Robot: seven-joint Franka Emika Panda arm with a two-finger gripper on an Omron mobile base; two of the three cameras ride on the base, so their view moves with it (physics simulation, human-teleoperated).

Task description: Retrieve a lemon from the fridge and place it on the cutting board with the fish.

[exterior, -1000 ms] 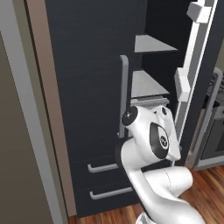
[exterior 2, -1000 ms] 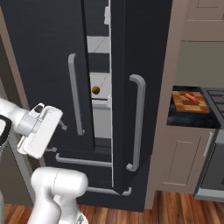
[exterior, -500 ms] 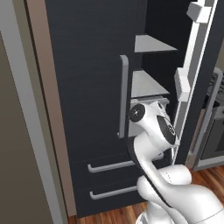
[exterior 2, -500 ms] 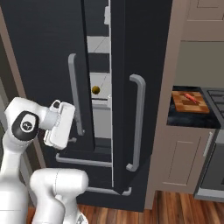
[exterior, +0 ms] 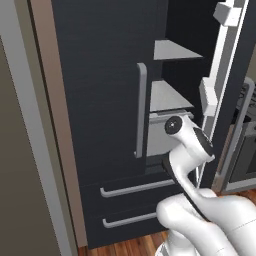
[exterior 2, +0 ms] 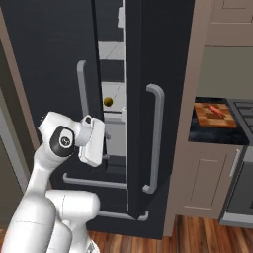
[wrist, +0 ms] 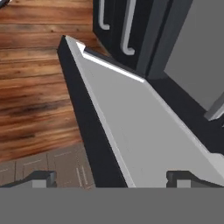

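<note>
Gripper (exterior 2: 94, 143) jaws spread wide, holding nothing, positioned at the gap of the partly opened fridge (exterior 2: 143, 99); lemon (exterior 2: 107, 102) sits on an inner shelf above.

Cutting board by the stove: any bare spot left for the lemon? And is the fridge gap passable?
The orange-brown wooden cutting board is bare left of and in front of the reddish fish. The black fridge gap is tight: the small yellow lemon sits between door edges, and the open gripper is wider than it.
</note>
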